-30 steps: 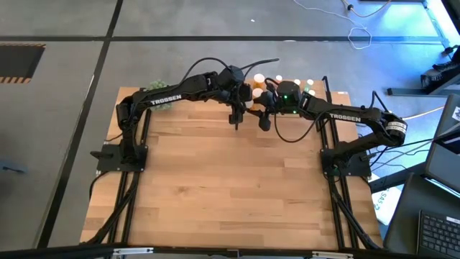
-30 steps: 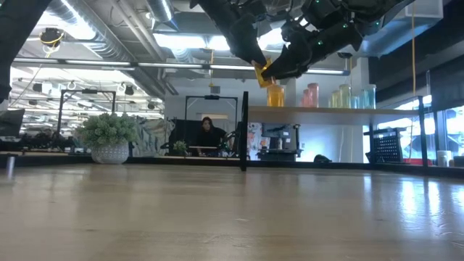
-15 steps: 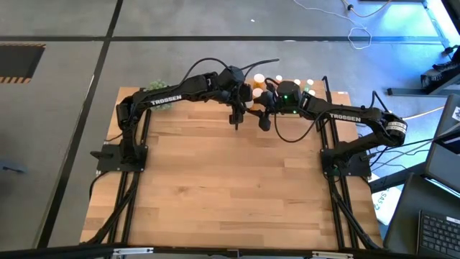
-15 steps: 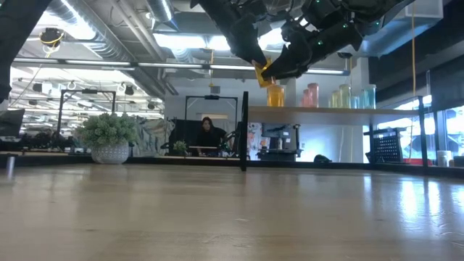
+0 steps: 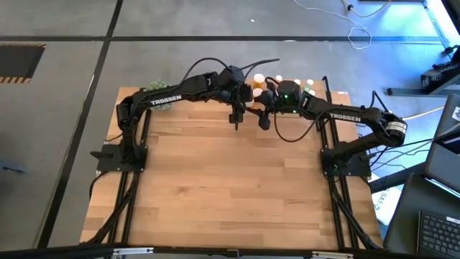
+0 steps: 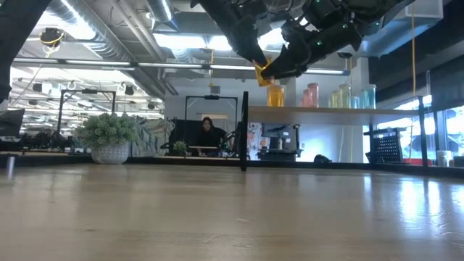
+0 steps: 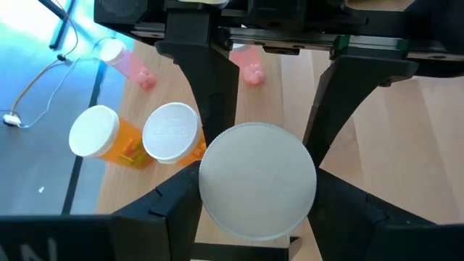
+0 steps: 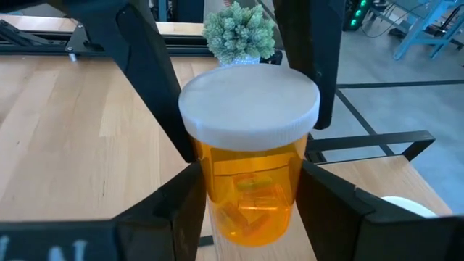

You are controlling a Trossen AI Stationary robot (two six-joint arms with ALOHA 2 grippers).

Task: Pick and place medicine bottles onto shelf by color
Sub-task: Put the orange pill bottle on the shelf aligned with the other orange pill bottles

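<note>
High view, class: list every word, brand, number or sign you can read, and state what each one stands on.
"TROSSEN": on the left arm.
"TROSSEN": on the right arm.
Orange bottle in the right wrist view: no readable label.
White caps in the left wrist view: embossed marks too faint to read.

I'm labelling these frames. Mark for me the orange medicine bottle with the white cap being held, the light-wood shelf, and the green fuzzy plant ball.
orange medicine bottle with white cap (image 8: pixel 250 192): right wrist view, orange body.
light-wood shelf (image 6: pixel 326 110): low view, front edge.
green fuzzy plant ball (image 6: pixel 109 129): low view, foliage.
</note>
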